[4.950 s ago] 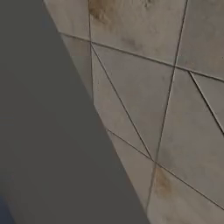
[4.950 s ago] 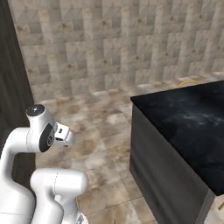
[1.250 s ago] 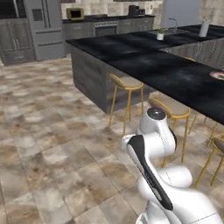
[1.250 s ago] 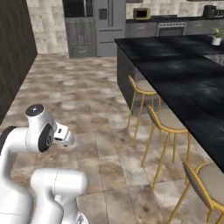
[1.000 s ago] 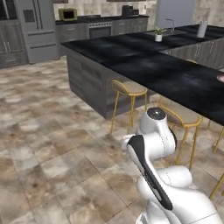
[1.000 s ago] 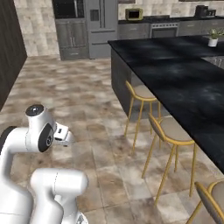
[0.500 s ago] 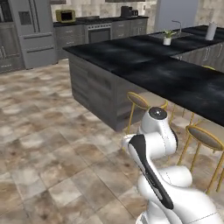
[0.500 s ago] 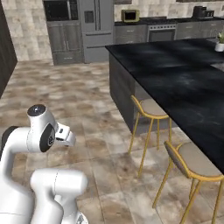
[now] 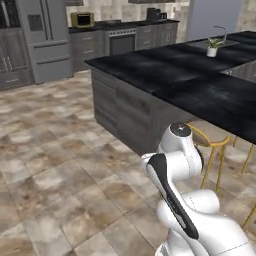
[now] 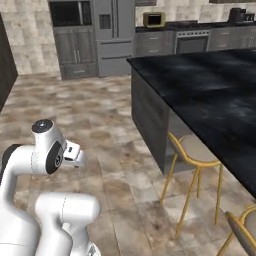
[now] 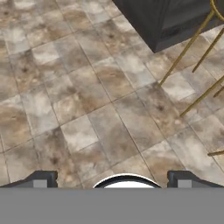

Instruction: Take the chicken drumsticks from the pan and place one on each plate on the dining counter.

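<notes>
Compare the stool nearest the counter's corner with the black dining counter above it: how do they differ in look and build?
The dining counter has a long, glossy black marble top with faint white veins on a dark grey base; the stool is small, with a pale tan seat. The counter's base meets the floor as a solid block, while the stool stands on thin golden legs with open space between them. The counter's top sits higher than the stool's seat. Both rest on the tiled floor.
</notes>
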Available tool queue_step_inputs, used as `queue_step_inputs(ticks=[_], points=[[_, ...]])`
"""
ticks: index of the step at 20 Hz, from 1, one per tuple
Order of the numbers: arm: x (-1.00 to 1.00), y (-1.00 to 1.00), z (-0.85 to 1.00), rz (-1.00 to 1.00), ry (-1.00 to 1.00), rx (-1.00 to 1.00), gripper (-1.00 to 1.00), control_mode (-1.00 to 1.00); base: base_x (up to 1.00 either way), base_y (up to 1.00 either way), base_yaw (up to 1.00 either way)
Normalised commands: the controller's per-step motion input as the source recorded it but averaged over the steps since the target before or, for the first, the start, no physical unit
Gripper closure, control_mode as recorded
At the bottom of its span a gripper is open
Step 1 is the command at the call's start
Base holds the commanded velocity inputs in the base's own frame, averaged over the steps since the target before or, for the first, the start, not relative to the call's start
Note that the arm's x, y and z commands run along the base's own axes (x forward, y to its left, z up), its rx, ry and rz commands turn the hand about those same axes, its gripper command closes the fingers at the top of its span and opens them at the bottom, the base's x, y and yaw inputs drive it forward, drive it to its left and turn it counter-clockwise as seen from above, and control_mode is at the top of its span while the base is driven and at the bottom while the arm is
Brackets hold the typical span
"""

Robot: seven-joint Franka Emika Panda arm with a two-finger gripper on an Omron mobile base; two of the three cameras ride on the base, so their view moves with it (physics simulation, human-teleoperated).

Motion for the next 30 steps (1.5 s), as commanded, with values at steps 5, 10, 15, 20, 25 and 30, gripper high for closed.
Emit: queue_step_inputs(ticks=[5,10,15,20,25,30], points=[[0.00,0.00,0.00,0.00,0.00,0.00,-1.00,1.00,1.00,0.55,-0.15],[0.00,0.00,0.00,0.00,0.00,0.00,-1.00,1.00,1.00,0.53,-0.23],[0.00,0.00,0.00,0.00,0.00,0.00,-1.00,1.00,1.00,0.56,-0.19],[0.00,0.00,0.00,0.00,0.00,0.00,-1.00,1.00,0.99,0.70,-0.06],[0.00,0.00,0.00,0.00,0.00,0.00,-1.00,1.00,1.00,0.69,0.00],[0.00,0.00,0.00,0.00,0.00,0.00,-1.00,1.00,1.00,0.60,-0.05]])
